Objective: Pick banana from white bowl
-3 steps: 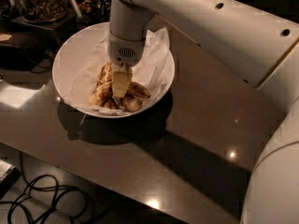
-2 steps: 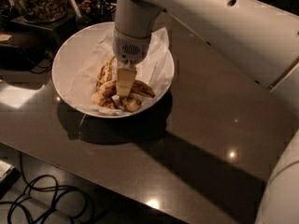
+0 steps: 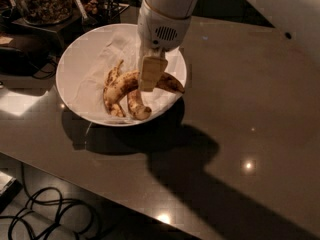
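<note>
The white bowl point(image 3: 72, 59), lined with crumpled white paper, stands at the back left of the brown table point(image 3: 240, 114). The banana point(image 3: 121, 85), long, curved and brown-spotted, is held up over the bowl's middle, its right tip reaching the right rim. My gripper point(image 3: 151, 76) comes down from above onto the banana's middle and is shut on it; one beige finger point(image 3: 152, 73) shows in front of it. A smaller slim banana point(image 3: 113, 73) with an upturned stem and a short stubby piece point(image 3: 137, 108) lie below it in the bowl.
A glass jar of nuts point(image 3: 40, 1) and dark equipment point(image 3: 20, 54) stand behind and left of the bowl. Black cables point(image 3: 45, 209) lie on the floor beyond the table's front edge. My white arm point(image 3: 280, 14) spans the upper right.
My gripper has risen and shifted right, lifting the banana. The banana has turned with it and now stretches to the right rim, apart from the other pieces.
</note>
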